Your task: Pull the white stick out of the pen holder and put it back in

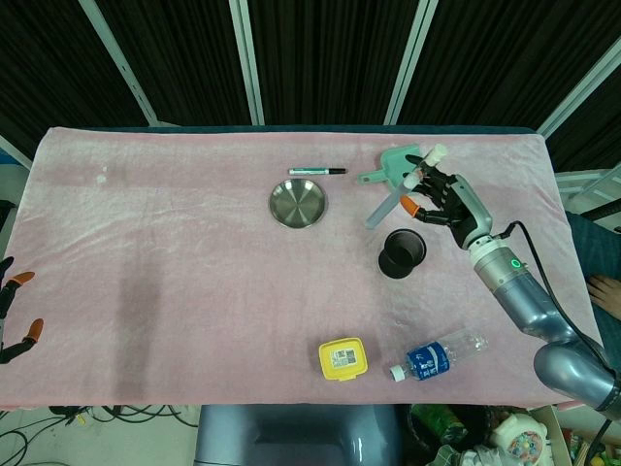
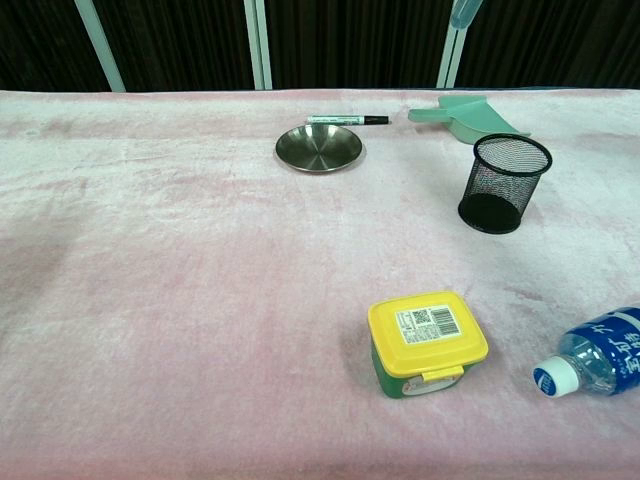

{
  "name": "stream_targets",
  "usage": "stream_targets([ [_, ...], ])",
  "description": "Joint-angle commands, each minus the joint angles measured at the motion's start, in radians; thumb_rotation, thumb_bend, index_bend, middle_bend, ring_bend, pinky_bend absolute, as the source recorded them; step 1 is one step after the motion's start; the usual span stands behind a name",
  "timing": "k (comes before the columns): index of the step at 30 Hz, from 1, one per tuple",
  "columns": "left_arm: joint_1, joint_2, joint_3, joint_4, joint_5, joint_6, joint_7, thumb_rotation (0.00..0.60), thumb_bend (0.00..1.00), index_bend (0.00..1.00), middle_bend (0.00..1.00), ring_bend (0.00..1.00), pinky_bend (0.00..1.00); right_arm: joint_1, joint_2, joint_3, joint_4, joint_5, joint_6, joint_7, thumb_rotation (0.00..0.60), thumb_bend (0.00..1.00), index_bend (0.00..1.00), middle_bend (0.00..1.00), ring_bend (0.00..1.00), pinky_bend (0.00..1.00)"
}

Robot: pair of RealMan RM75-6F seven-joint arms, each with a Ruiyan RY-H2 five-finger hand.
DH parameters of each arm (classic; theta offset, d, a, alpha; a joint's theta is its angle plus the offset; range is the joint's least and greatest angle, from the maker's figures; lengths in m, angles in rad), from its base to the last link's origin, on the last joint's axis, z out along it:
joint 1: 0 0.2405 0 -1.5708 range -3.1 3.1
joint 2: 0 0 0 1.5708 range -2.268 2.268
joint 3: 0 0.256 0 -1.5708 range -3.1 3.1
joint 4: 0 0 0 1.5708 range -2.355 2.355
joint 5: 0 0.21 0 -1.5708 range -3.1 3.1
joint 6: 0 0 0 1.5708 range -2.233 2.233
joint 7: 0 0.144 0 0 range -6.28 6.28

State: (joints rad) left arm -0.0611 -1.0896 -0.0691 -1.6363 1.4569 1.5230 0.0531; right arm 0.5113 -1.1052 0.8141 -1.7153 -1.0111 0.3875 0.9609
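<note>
The white stick (image 1: 384, 208) is out of the holder and hangs tilted in the air, its white cap end up by the fingers and its lower end pointing left. My right hand (image 1: 441, 199) grips it near the top, above and to the right of the black mesh pen holder (image 1: 402, 252). The holder (image 2: 503, 183) stands upright with nothing in it; in the chest view only the stick's lower tip (image 2: 465, 10) shows at the top edge. My left hand (image 1: 10, 313) hovers above the table's near left edge, fingers apart and holding nothing.
A steel dish (image 1: 298, 203) and a marker (image 1: 316, 171) lie left of the holder. A green dustpan (image 1: 403, 167) sits behind it. Near the front edge are a yellow-lidded box (image 1: 343, 358) and a lying water bottle (image 1: 432, 357).
</note>
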Motion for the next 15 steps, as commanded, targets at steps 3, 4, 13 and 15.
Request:
stream_targets([
  [3,0.001,-0.002,0.000,-0.002,0.000,0.002,0.005,0.600,0.34,0.19,0.02,0.01,0.00,-0.057,-0.036,0.044,0.050,-0.220,-0.094,0.103,0.600,0.32,0.60,0.09,0.16,0.16],
  [4,0.002,-0.002,0.000,-0.003,0.000,0.004,0.006,0.600,0.34,0.19,0.02,0.01,0.00,-0.051,-0.035,0.033,0.060,-0.246,-0.099,0.095,0.600,0.32,0.60,0.09,0.16,0.16],
  [13,0.007,-0.003,0.002,-0.004,0.002,0.010,0.008,0.600,0.34,0.19,0.02,0.01,0.00,0.022,0.000,-0.101,0.118,-0.343,-0.039,-0.107,0.600,0.32,0.61,0.09,0.16,0.16],
  [15,0.007,-0.003,0.002,-0.004,0.002,0.011,0.006,0.600,0.34,0.19,0.02,0.01,0.00,0.035,0.007,-0.130,0.129,-0.334,-0.005,-0.185,0.600,0.32,0.61,0.09,0.16,0.16],
])
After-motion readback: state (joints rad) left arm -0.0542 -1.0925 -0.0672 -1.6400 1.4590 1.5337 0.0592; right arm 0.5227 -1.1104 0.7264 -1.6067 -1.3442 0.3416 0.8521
